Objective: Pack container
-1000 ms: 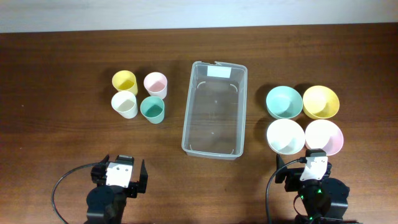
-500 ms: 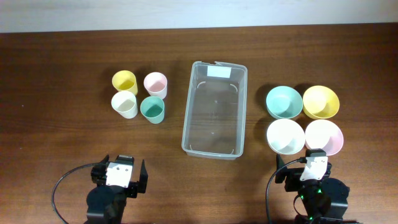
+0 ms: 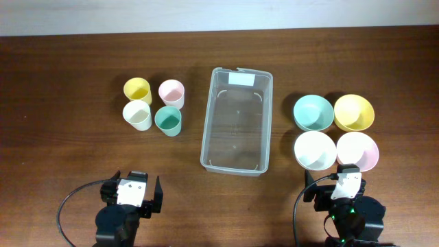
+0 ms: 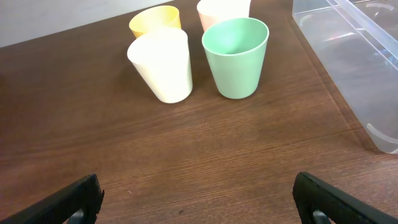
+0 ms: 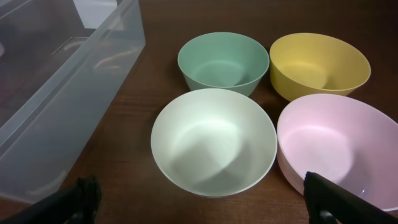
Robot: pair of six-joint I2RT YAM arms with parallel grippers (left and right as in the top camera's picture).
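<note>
Both sets of jaws are spread wide w/ nothing between them. Left gripper [image 4: 199, 205] and right gripper [image 5: 202, 208] sit low at the near edge of the table [image 3: 68, 82], well back from the container [image 3: 233, 130], one on each side of it. We read that as a ready pose, nothing packed yet.

Container sits mid-table, long side running away from the arms, empty, w/ the white label [image 3: 241, 79] at its far end. Prob centred so either arm can drop stuff in w/o crossing over.

Next biggest are the bowls, grouped two by two on the right-arm side of the container, all upright. Teal bowl [image 3: 313, 112] and white bowl [image 3: 315, 150] are nearer it, yellow bowl [image 3: 353, 112] and pink bowl [image 3: 357, 150] further out. Right wrist cam looks straight at them, so we figure that arm's job is bowls.

Smallest are the cups, same square layout on the left-arm side. Pink cup [image 3: 171, 92] and teal cup [image 3: 168, 121] are closer to the container, yellow cup [image 3: 137, 90] and white cup [image 3: 137, 115] beyond. They're packed tight, so imo picking the outer ones first could nudge a neighbour.
</note>
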